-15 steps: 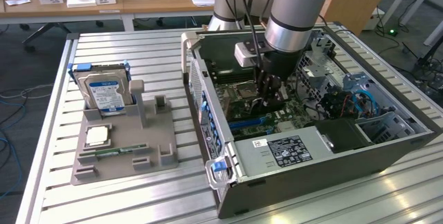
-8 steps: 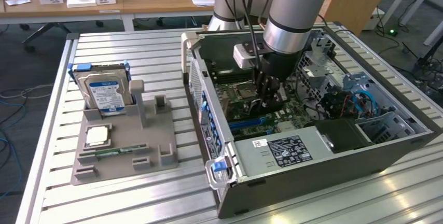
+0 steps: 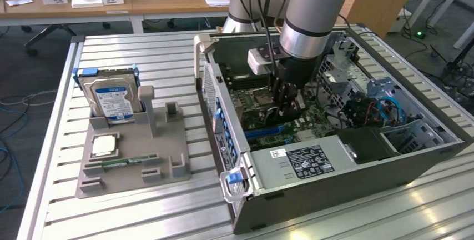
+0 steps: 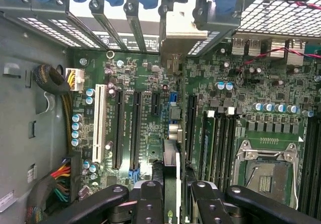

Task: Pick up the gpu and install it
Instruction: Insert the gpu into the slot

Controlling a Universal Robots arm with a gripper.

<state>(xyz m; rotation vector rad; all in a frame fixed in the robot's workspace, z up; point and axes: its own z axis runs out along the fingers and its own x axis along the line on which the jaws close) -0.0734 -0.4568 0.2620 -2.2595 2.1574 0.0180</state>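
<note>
Black gpu point(image 4: 171, 158) edge-on within the pincer's point(image 4: 174, 190) grip

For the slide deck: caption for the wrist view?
Arm's fingers grip the gpu edge-on over the motherboard slots, inside the open case.

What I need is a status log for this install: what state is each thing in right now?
computer case: on its side, open.
gpu: gripped on edge by the hand, above the motherboard; seating cannot be told.
hand: shut on the gpu.
hard drive: upright in the tray.
memory stick: standing on its long edge in the tray.
processor: lying flat on the tray.
</note>
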